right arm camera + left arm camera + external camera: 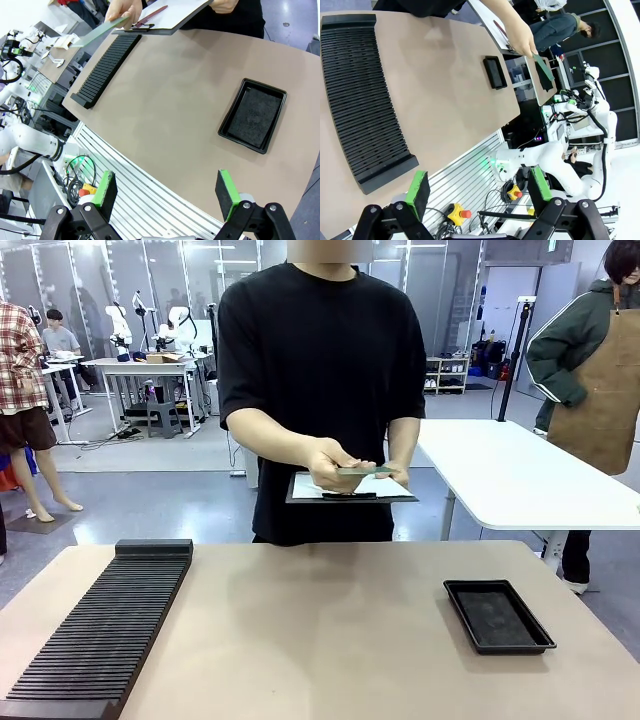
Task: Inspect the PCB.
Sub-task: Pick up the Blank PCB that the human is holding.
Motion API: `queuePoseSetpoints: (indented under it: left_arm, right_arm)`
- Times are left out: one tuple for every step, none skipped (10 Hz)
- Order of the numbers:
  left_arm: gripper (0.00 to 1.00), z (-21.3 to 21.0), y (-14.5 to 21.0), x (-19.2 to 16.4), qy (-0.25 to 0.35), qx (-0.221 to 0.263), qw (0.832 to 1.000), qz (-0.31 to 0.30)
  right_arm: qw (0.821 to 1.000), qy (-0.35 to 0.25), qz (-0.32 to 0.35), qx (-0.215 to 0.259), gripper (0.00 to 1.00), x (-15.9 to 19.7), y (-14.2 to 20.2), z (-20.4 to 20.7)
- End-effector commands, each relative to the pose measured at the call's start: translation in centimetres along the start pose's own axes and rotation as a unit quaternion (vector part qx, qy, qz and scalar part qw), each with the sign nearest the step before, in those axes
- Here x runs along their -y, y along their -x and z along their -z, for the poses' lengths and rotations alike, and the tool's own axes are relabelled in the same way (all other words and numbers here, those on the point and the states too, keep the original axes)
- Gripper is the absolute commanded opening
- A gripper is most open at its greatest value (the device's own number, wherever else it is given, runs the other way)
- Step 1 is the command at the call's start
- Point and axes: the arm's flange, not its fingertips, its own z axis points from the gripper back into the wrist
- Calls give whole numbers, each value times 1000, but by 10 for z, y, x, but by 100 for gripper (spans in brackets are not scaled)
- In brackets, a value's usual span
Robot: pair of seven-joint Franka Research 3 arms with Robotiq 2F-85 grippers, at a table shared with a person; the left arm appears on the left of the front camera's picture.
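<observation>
**PCB in the person's hand at the far side; both grippers open and well back**

The person stands at the far edge of the table (320,640) and holds the PCB (366,470) roughly level in one hand (335,462). It sits just above a clipboard (350,490), which the other hand (402,472) props from below. Held this way, clear of the table, the board is probably being checked against the sheet, so the inspection looks like the person's work at this point.

The left gripper (479,187) and right gripper (166,191) hang off the near edge, well apart from the board. Each has its fingers spread wide with nothing between them, out of the way and ready to receive.

A black slotted rack (105,630) lies at the left of the table and a black tray (498,615) at the right. Nothing is visible in either; they are probably where a checked board would go.
</observation>
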Motion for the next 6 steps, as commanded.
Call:
queuePoseSetpoints:
  left_arm:
    - [100,-1,-2,2,-7,0,1000,0]
    - [100,-1,-2,2,-7,0,1000,0]
    - [100,-1,-2,2,-7,0,1000,0]
    - [100,-1,-2,2,-7,0,1000,0]
    - [100,-1,-2,2,-7,0,1000,0]
    - [100,-1,-2,2,-7,0,1000,0]
  right_arm:
    - [1000,-3,-4,-1,100,0,2,1]
    - [1000,-3,-4,-1,100,0,2,1]
    - [1000,-3,-4,-1,100,0,2,1]
    - [1000,-3,-4,-1,100,0,2,1]
    - [1000,0,0,0,100,0,0,0]
    - [999,-37,6,-24,100,-6,-10,2]
